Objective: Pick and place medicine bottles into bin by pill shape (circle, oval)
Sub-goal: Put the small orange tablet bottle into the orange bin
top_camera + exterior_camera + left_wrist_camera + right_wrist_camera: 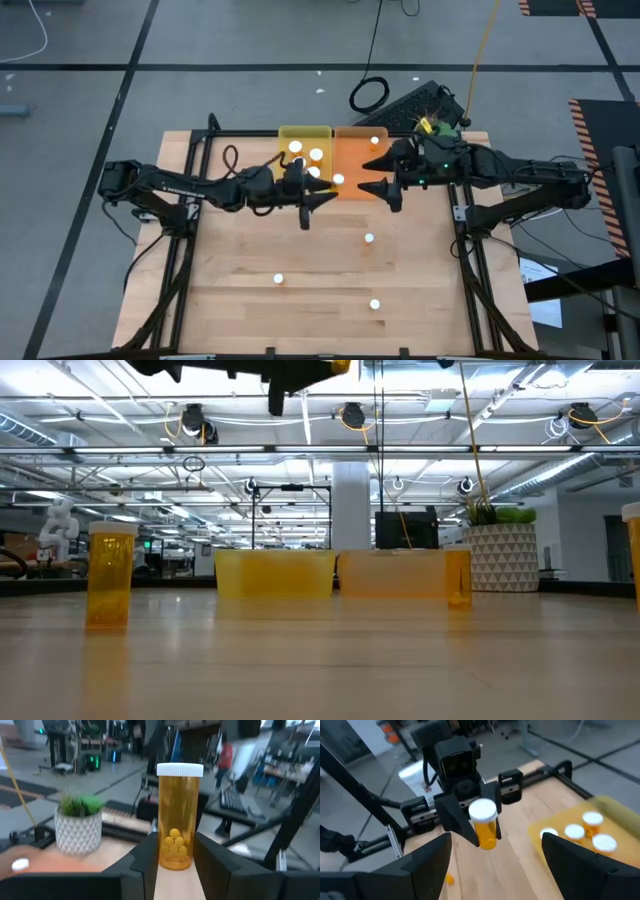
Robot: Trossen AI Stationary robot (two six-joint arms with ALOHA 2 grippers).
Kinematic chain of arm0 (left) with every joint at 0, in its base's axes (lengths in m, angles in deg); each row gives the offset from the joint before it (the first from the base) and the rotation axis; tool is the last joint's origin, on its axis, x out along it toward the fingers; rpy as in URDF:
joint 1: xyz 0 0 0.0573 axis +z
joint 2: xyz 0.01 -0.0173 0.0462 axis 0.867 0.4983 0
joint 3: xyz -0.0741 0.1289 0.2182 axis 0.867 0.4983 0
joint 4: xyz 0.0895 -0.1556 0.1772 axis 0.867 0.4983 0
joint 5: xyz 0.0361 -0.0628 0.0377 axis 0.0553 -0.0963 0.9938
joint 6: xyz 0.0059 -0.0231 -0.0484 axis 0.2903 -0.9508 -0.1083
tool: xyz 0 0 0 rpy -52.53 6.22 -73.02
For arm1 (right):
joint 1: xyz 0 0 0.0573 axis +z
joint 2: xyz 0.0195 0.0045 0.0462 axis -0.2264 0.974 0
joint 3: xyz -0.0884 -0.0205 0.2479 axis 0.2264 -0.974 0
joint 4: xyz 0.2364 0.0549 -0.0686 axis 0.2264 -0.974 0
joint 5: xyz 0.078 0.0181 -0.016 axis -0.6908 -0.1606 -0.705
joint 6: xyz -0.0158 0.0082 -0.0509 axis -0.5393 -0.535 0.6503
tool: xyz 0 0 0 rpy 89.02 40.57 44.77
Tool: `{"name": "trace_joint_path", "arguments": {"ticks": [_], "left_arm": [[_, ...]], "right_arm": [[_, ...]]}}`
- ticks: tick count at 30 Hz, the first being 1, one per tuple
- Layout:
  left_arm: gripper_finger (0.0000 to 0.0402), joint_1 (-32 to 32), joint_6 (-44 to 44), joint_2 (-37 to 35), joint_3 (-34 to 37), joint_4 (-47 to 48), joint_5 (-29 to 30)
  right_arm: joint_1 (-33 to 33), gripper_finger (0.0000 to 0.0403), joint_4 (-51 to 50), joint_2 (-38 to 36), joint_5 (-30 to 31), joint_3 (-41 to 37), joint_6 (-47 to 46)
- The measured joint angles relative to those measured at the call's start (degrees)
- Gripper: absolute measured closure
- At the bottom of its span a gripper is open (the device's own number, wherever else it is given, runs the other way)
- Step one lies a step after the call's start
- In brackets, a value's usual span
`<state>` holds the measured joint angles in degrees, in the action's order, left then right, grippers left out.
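My left gripper (316, 196) hangs in the air above the pale wooden table (300, 300), just in front of the near edge of the shallow yellow translucent plastic tray (290, 133). Its two dark fingers (145, 857) are clamped on a small translucent orange cylindrical pill bottle with a round white cap (177, 817), held upright; round yellow pills lie heaped at its bottom. From my right wrist the same bottle (485, 825) shows pinched between those fingers, lifted clear of the wood. Inside the yellow tray, just beyond this gripper, stand several white-capped bottles (316, 155).

To the right of my left gripper, my right gripper (383, 187) hovers over the front edge of the shallow orange translucent plastic tray (352, 145), which sits against the yellow one. Its fingers (427, 857) stand wide apart with nothing between them. One capped bottle (376, 140) stands at the far end of the orange tray, beyond this gripper.

On the table nearer the front than both grippers, three more bottles stand apart: one (279, 280) below and left of my left gripper, one (369, 238) just in front of my right gripper, and one (374, 304) farther toward the front edge. Beyond the trays, off to the right, a white patterned pot with a green plant (503, 550) stands.
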<state>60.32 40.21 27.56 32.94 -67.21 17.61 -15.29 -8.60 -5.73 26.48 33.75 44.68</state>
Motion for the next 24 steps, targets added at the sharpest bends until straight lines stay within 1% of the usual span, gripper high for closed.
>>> {"name": "trace_joint_path", "arguments": {"ticks": [6, 9, 12, 16, 19, 23, 24], "left_arm": [[0.0284, 0.2, -1.1, 0.0, 0.0, -4.4, 0.9], [0.0284, 0.2, -1.1, 0.0, 0.0, -4.6, 0.9], [0.0284, 0.2, -1.1, 0.0, 0.0, -4.7, 0.9], [0.0284, 0.2, -0.2, 0.0, 0.0, -4.7, 0.9], [0.0284, 0.2, 0.5, 0.0, 0.0, -4.8, 0.9], [0.0284, 0.3, 0.7, 0.0, 0.0, -4.6, 0.9], [0.0284, 0.3, 0.7, 0.0, 0.0, -4.6, 0.9]], "right_arm": [[0.0, 0.0101, 15.4, 0.0, -0.2, -7.6, 0.7], [0.0, 0.0101, 21.3, -0.1, -0.9, -9.7, -0.2], [0.0, 0.0101, 23.5, 0.4, -1.6, -10.6, -1.7], [0.1, 0.0101, 23.7, 1.7, -1.7, -10.8, -1.8], [0.1, 0.0101, 26.1, 2.6, -1.7, -10.8, -1.4], [0.1, 0.0101, 25.9, 2.6, -1.7, -10.6, -3.6], [0.1, 0.0101, 24.6, 2.6, -1.7, -10.0, -4.7]]}}
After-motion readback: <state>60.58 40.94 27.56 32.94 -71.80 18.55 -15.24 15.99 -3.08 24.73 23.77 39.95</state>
